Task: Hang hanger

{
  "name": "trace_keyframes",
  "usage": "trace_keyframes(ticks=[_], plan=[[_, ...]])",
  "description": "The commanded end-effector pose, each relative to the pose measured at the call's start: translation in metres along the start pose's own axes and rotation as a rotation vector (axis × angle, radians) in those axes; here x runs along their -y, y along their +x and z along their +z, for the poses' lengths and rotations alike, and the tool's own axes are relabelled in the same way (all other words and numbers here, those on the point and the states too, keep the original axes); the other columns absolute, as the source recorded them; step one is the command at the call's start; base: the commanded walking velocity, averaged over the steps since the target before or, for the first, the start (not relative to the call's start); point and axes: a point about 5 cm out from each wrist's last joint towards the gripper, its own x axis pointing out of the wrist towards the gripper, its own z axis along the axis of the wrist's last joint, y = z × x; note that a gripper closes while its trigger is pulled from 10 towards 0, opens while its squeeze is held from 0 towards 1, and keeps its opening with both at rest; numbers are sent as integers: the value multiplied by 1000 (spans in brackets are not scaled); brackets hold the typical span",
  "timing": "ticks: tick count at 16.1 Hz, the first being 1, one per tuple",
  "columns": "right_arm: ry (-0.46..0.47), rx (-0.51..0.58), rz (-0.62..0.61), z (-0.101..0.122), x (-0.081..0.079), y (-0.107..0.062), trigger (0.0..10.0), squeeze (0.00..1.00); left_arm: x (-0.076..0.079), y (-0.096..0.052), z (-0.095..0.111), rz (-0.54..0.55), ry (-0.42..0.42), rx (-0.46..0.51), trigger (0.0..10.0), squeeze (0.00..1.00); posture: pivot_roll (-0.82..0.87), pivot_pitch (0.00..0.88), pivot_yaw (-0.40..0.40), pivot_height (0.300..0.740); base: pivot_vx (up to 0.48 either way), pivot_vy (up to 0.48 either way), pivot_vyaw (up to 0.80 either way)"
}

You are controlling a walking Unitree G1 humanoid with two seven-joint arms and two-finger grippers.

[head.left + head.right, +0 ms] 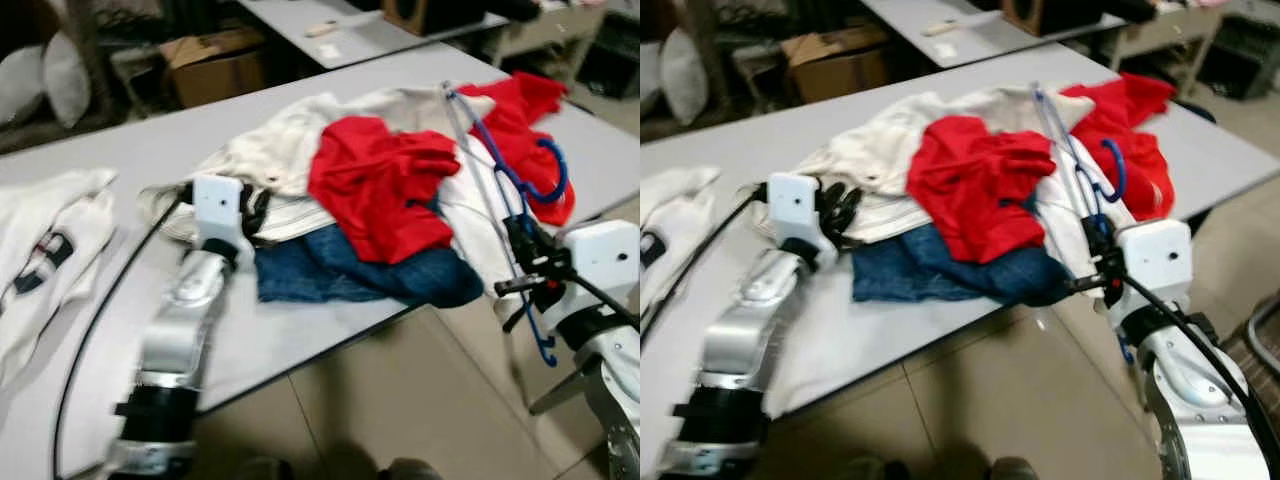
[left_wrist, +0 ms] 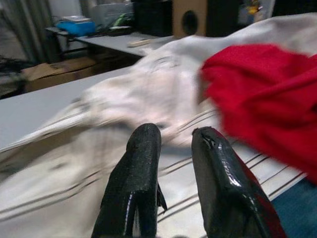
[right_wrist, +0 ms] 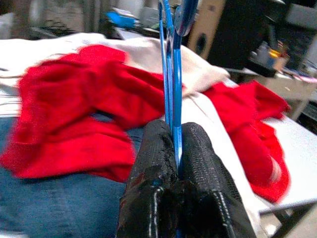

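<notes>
while right claw (image 3: 173, 144) pinches hanger (image 1: 520, 190) (blue), clothes pile (image 1: 380, 190) beside

The right gripper (image 3: 176, 144) pinches a thin blue wire hanger (image 3: 174, 74), which rises above a crumpled red cloth garment (image 3: 84, 114).

Blue hanger (image 1: 540, 180), red top (image 1: 385, 185), cream striped cloth (image 2: 124, 148), blue denim (image 1: 330, 270), grey table (image 1: 130, 150).

Blue hanger (image 3: 173, 59) top cut off by right wrist picture's upper edge. Jeans (image 1: 350, 270) mostly buried under red garment (image 1: 385, 185). White cloth (image 2: 99, 129) blurred in left wrist view.
</notes>
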Motion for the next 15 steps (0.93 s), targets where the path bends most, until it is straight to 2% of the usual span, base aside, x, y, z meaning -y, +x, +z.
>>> trace_keyframes(ticks=[1, 2, 3, 5, 8, 9, 10, 11, 12, 15], plan=[[-9, 26, 34, 4, -2, 1, 10000, 0, -1, 2, 2, -72, 65, 12, 10000, 1000, -187, 0, 38, 740, 0, 0, 0], [-13, 29, 41, 5, -2, 1, 10000, 0, 0, 4, 3, -116, 106, 13, 10000, 1000, -185, 0, 35, 740, 0, 0, 0], [-38, 26, 72, 5, 0, 0, 10000, 0, 8, 14, 1, -319, 298, -14, 10000, 1000, -181, 0, 30, 740, 0, 0, 0], [-68, 19, 56, 4, 6, 0, 10000, 0, 13, 28, 4, -420, 403, -9, 10000, 1000, -188, 0, 28, 740, 0, 0, 0], [-104, -2, 0, 3, 18, -7, 10000, 0, 26, 60, 10, -435, 550, -5, 10000, 1000, -240, 0, 54, 740, 0, 0, 0], [-108, -5, -6, 4, 19, -10, 10000, 0, 28, 64, 9, -432, 580, -12, 10000, 1000, -254, 0, 61, 740, 0, 0, 0], [-115, -9, -11, 4, 21, -12, 10000, 0, 29, 67, 7, -439, 623, -26, 10000, 322, -283, 0, 73, 740, 0, 0, 0], [-132, -21, -27, 4, 24, -18, 10000, 0, 30, 73, 2, -443, 709, -63, 10000, 0, -298, 0, 80, 740, 0, 0, 0], [-145, -31, -48, 4, 29, -23, 10000, 0, 31, 75, -2, -448, 810, -93, 10000, 0, -314, 0, 87, 740, 0, 0, 0], [-166, -39, -81, 7, 37, -31, 10000, 0, 26, 84, 1, -365, 903, -114, 10000, 0, -359, 0, 100, 740, 0, 0, 0]])
